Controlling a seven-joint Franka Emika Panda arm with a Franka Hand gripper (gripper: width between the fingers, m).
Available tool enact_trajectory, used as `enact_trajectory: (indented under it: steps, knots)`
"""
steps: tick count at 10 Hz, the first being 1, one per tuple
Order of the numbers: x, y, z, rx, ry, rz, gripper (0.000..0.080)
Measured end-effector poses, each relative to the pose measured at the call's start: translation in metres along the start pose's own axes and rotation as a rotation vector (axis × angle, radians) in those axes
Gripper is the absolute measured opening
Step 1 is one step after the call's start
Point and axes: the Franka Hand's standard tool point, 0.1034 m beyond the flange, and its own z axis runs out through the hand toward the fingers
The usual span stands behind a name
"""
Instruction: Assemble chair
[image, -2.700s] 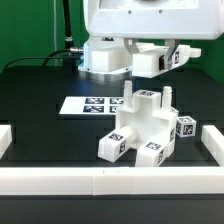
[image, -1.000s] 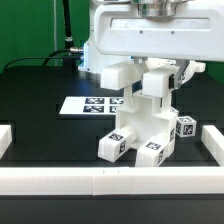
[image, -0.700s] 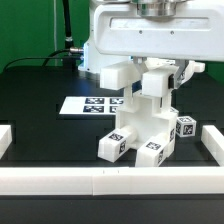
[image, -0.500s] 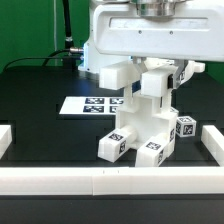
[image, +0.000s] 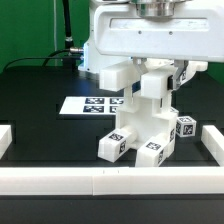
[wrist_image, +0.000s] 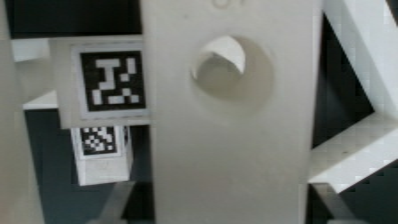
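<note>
**Q:** Chair position?
**A:** The chair (image: 140, 128) stands near the marker board (image: 85, 104), on the exterior view's right. Bare table (image: 50, 135) borders its base.
**Q:** Gripper?
**A:** The gripper (image: 142, 85) is at the chair's top edge. It is gripping the chair.

A robotics laboratory test bench, nothing domestic about it. Matte black tabletop (image: 40, 120) fenced in by long plain white border rails (image: 60, 178). Lying flat on it, the marker board (image: 88, 104), a thin white sheet printed with black-and-white square codes. Similar black-and-white square tags (wrist_image: 114, 78) stuck on the chunky white plastic furniture parts (image: 140, 125) (one such tag large in the wrist view). Bulky white robot arm (image: 140, 30) standing at the table's far side, thin black cables (image: 65, 25) behind it, and a plain green backdrop (image: 25, 30) closing off the rear.
</note>
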Motion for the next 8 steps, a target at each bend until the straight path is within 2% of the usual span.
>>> enact_trajectory:
  steps: [4, 8]
  knots:
    - [0.0005, 0.0000, -0.0003, 0.001, 0.002, 0.001, 0.0284]
    - [0.0022, 0.0018, -0.0023, 0.012, 0.026, 0.005, 0.0284]
